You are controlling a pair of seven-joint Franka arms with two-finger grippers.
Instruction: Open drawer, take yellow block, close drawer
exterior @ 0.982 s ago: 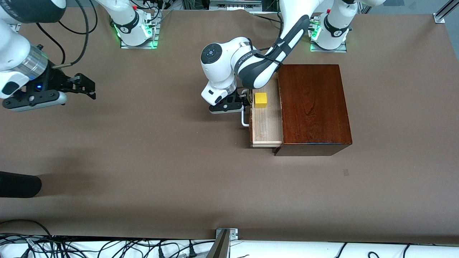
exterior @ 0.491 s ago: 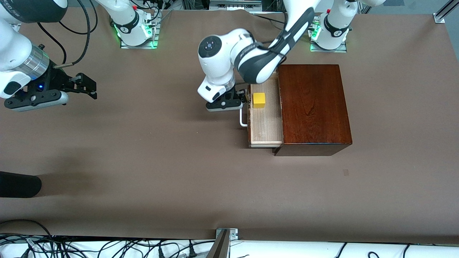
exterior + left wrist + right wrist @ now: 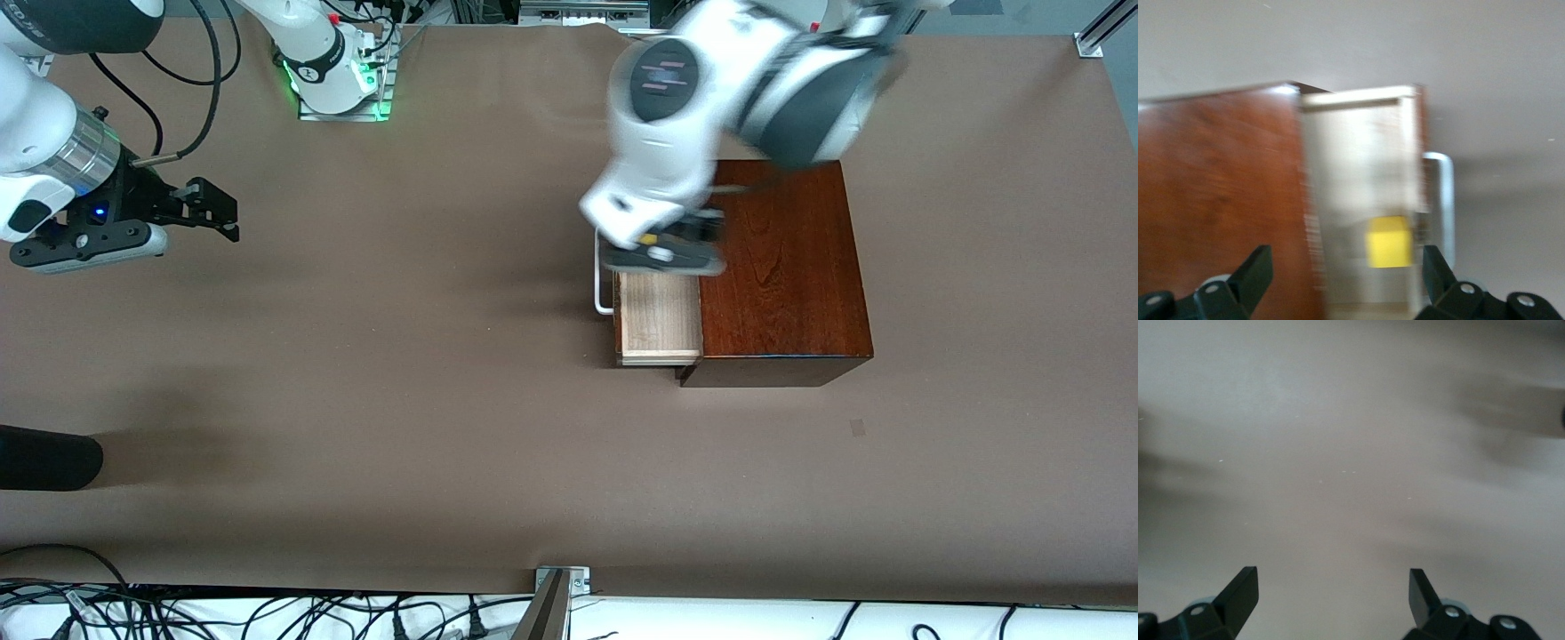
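Observation:
The reddish-brown wooden box [image 3: 782, 267] stands toward the left arm's end of the table. Its drawer [image 3: 658, 320] is pulled out, showing the pale inside and the white bar handle [image 3: 602, 289]. My left gripper [image 3: 662, 256] hangs in the air over the open drawer and the box edge, open and empty. It hides the yellow block in the front view. In the left wrist view the yellow block [image 3: 1389, 242] lies in the drawer [image 3: 1358, 167] near the handle [image 3: 1445, 193], below my open left gripper [image 3: 1346, 273]. My right gripper [image 3: 213, 209] waits open and empty over bare table [image 3: 1331, 587].
A dark rounded object [image 3: 44, 458] pokes in at the right arm's end of the table, nearer to the front camera. Cables [image 3: 267, 613] run along the table's front edge. The arm bases [image 3: 338, 80] stand along the top of the front view.
My left gripper has let go of the handle, risen and swung over the open drawer, covering the yellow block in the front view. The drawer slid out slightly. The right arm has hardly moved.

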